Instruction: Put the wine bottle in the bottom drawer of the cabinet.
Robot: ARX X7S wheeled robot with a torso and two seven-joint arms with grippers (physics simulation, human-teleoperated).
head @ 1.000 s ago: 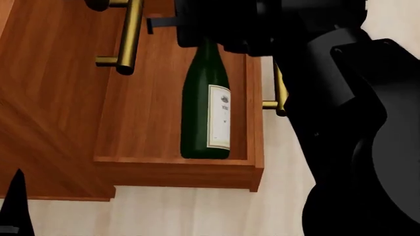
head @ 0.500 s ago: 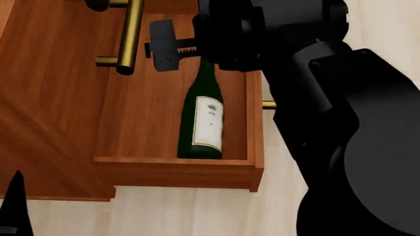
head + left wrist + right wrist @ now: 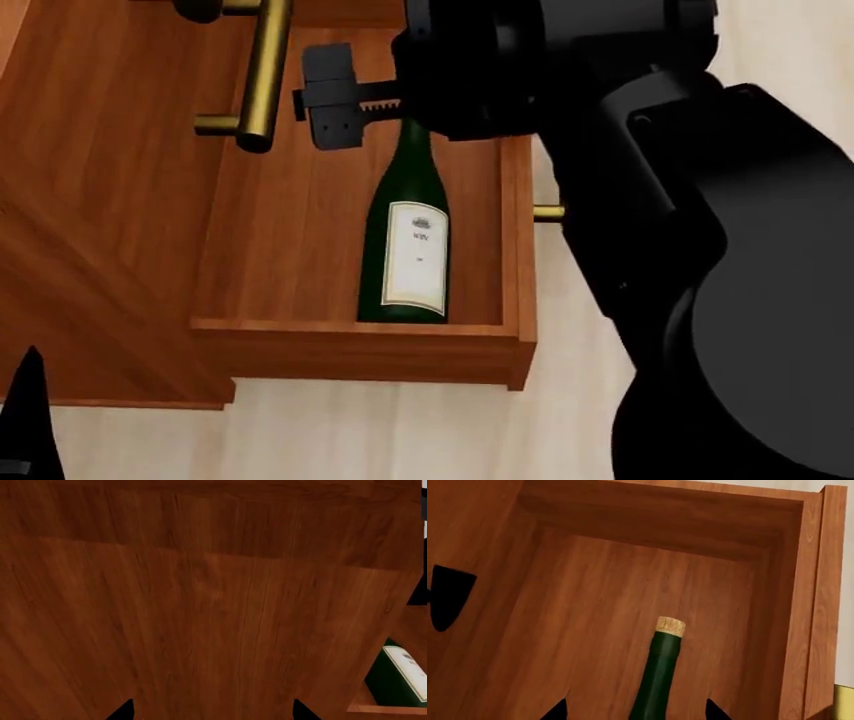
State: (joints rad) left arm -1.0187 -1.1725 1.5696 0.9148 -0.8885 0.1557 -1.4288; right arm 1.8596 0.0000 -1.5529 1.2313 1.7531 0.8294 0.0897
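My right tool [image 3: 635, 711] hangs spread wide, clear of the wine bottle [image 3: 404, 240] lying in the bottom drawer [image 3: 360, 345]; left tool's opening I cannot tell

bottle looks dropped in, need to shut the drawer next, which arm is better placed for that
Probably right. The right gripper hovers open over the bottom drawer, beside its brass handle; the wine bottle lies free. The left gripper faces the cabinet.

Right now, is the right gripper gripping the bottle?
No, the right gripper is open, its tips apart on either side of the bottle neck.
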